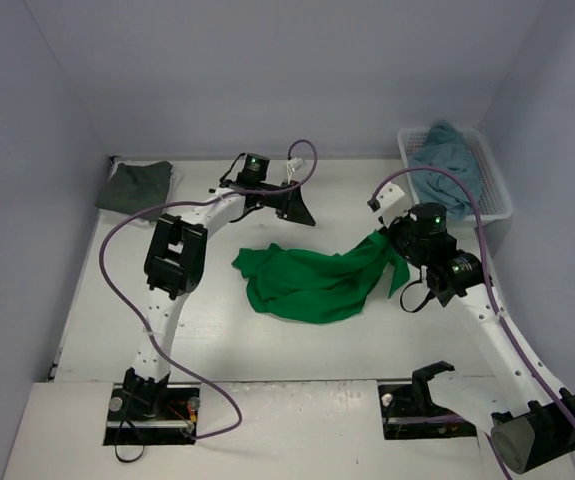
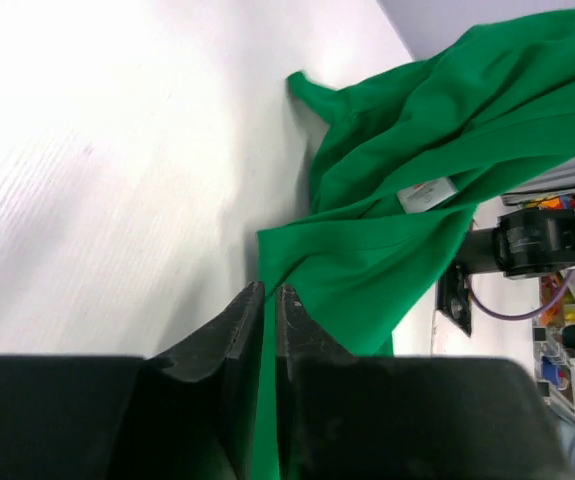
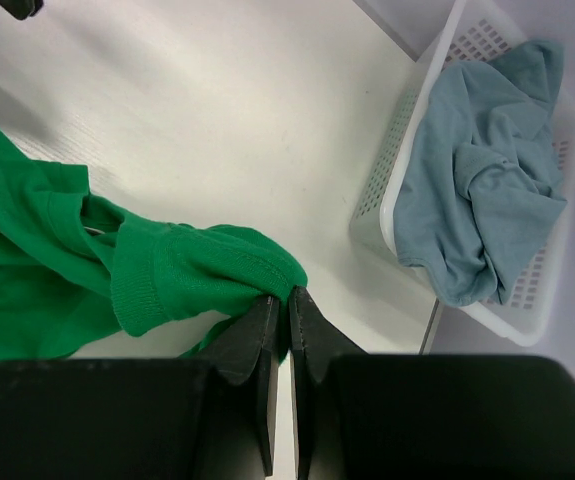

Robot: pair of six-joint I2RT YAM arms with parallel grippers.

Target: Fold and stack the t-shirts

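— Why is one end of the green t-shirt (image 1: 307,282) up in the air?
— The right end effector (image 3: 279,296) has its two fingers squeezed tight on the shirt's right edge, a thick rolled bit like a sleeve or a hem. It holds that end up off the counter (image 1: 267,345). I think it wants to pull the shirt out flat so it can be folded
— And the rest of the shirt?
— It lies in a crumpled heap in the middle of the counter, not folded yet
— What about the left end effector (image 2: 273,290)?
— Its fingers are pressed together too. It hangs just on the far side of the shirt's left part. Its own camera shows green in the thin slit between the fingers, but from above it looks apart from the cloth, so I think it holds nothing
— Where are the other shirts?
— The grey t-shirt (image 1: 135,185) lies folded flat in the far left corner. The blue t-shirt (image 3: 477,170) is scrunched inside the white basket (image 3: 395,175) at the far right
— Does anything get in the way?
— The basket is near the right arm, on its far side, so a big swing that way could bump it. And the left fingers would have to open and come nearer to grab a corner
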